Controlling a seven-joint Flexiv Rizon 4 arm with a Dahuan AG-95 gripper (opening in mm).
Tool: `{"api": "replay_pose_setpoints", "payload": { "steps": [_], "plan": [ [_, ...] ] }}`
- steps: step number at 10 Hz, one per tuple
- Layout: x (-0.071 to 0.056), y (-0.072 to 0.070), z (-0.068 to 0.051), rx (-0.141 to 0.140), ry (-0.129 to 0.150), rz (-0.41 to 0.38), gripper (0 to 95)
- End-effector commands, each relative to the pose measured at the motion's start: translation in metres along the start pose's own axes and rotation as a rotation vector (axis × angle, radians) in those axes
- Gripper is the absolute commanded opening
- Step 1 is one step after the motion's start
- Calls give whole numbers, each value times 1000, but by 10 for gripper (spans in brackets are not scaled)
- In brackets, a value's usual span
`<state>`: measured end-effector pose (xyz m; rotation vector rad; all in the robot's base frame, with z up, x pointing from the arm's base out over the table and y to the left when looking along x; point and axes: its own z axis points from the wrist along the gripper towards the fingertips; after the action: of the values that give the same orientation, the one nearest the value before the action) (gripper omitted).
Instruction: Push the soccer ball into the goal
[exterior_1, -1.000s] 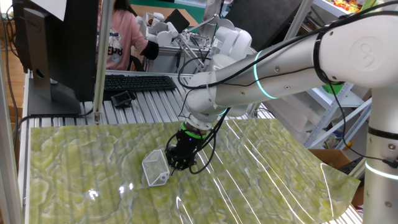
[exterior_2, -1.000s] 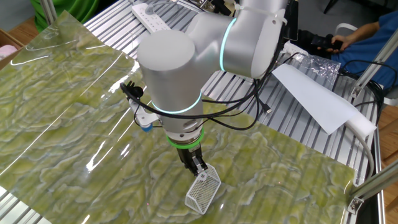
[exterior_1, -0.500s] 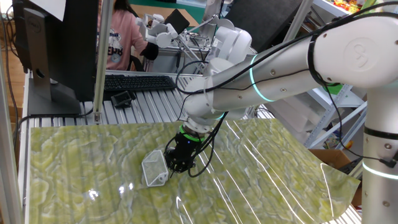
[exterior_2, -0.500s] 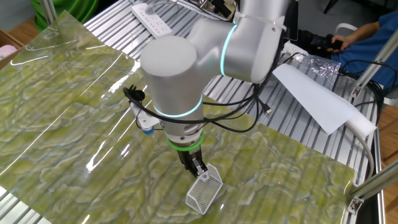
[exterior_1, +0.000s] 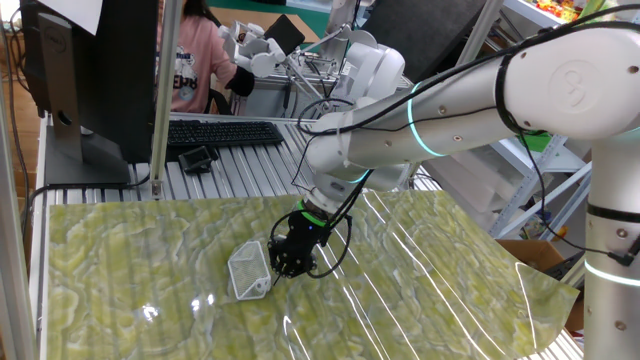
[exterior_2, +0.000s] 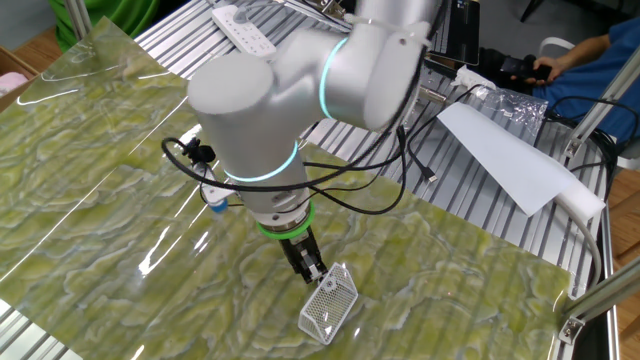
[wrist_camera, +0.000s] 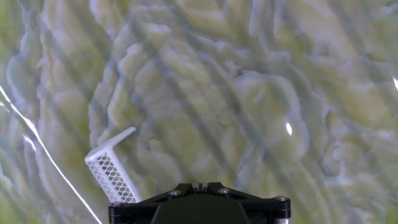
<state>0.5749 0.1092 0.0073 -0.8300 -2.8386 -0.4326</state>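
Observation:
The goal is a small white mesh wedge lying on the green marbled mat. It also shows in the other fixed view as the goal, and in the hand view as the goal at lower left. My gripper points down at the mat right beside the goal's open side. Seen from the other side, the gripper has its tip at the goal's upper edge. In the hand view the gripper has its fingers pressed together, with nothing seen between them. The soccer ball does not show in any view.
The green marbled mat covers the table, with a glossy sheet over it. Behind it lie a keyboard, a monitor stand and a seated person. A white paper sheet lies on the slatted metal top.
The arm's elbow and upper links have swung sideways and the wrist has tilted, while the gripper tip stayed almost in place beside the goal. The goal has not visibly moved.

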Motion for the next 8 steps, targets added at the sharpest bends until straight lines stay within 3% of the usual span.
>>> {"api": "replay_pose_setpoints", "payload": {
  "steps": [1, 4, 8],
  "plan": [
    [1, 0, -2, -6, -16, 11, 0],
    [1, 2, -10, -12, -1, 8, 0],
    [1, 3, -10, -16, 0, 5, 0]
  ]
}}
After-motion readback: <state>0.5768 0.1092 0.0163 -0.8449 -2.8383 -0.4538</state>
